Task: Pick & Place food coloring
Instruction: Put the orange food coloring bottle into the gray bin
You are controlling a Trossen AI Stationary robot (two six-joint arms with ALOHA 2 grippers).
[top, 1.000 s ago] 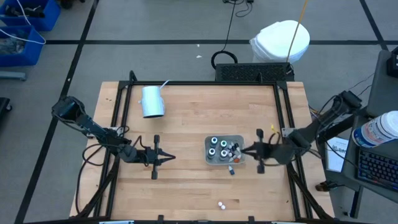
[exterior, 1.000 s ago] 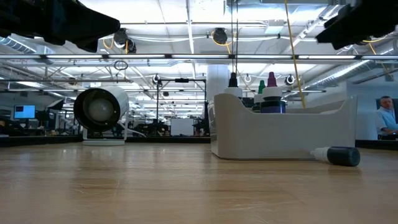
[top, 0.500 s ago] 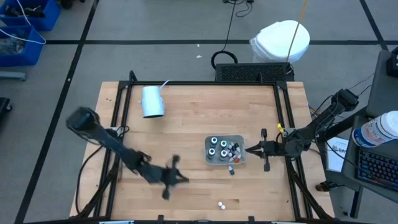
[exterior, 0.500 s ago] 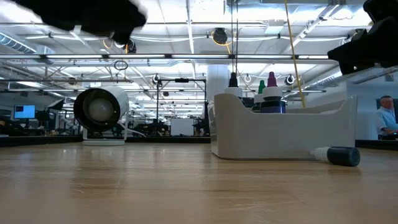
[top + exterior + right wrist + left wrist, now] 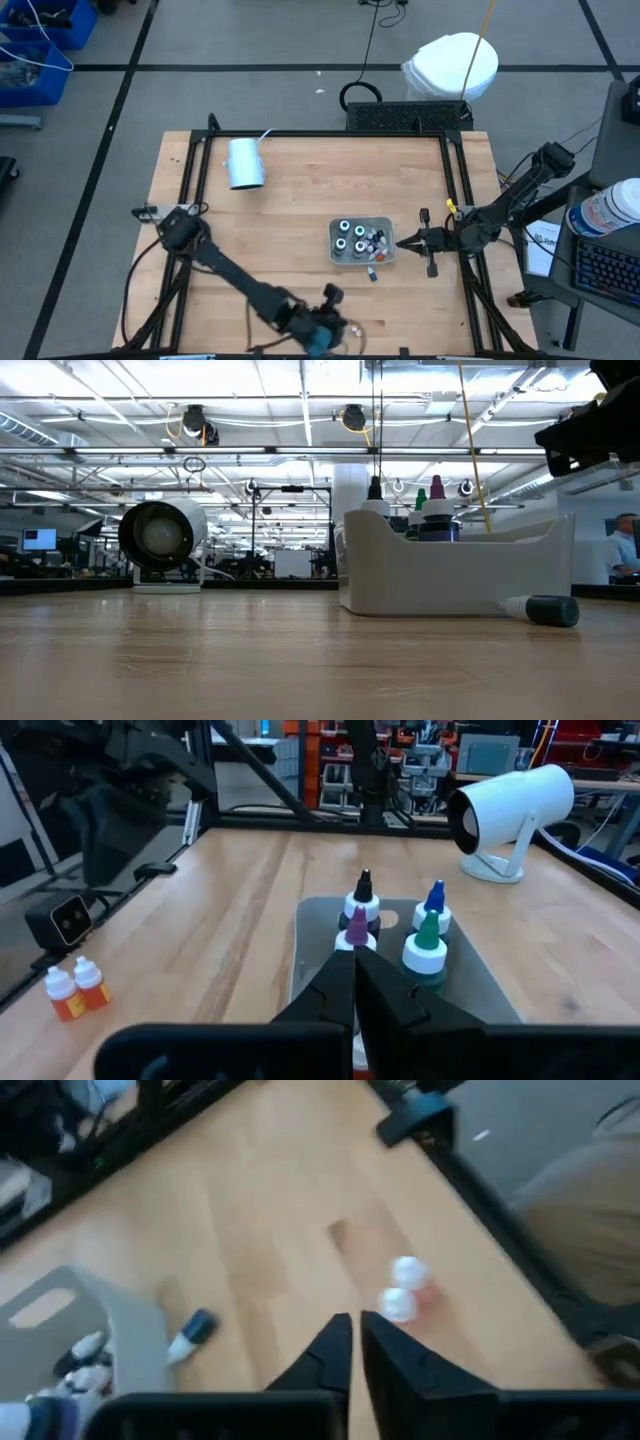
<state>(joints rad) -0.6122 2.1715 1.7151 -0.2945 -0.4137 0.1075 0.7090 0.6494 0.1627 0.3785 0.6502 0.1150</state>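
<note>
The food coloring shows as several dark bottles with coloured tips [image 5: 395,925] standing in the grey tray [image 5: 362,242], one dark bottle [image 5: 371,273] lying on its side beside the tray, and two small white-capped orange bottles [image 5: 400,1290] upright near the table's near edge. My left gripper [image 5: 352,1342] is slightly open, above the wood and just short of the two orange bottles, slanting down toward them. My right gripper [image 5: 352,982] is shut and level, just off the tray's right side [image 5: 400,241].
A white lamp stands on its base at the far left of the table. A black frame rail [image 5: 480,1190] runs close behind the two orange bottles. Bare wood lies between the tray and the near edge.
My left arm has swung fast from the table's left middle toward the near edge and to the right, tipping downward, and now ends beside the two orange bottles. My right gripper has drawn back a little toward the right edge and sunk slightly. No bottle has moved.
</note>
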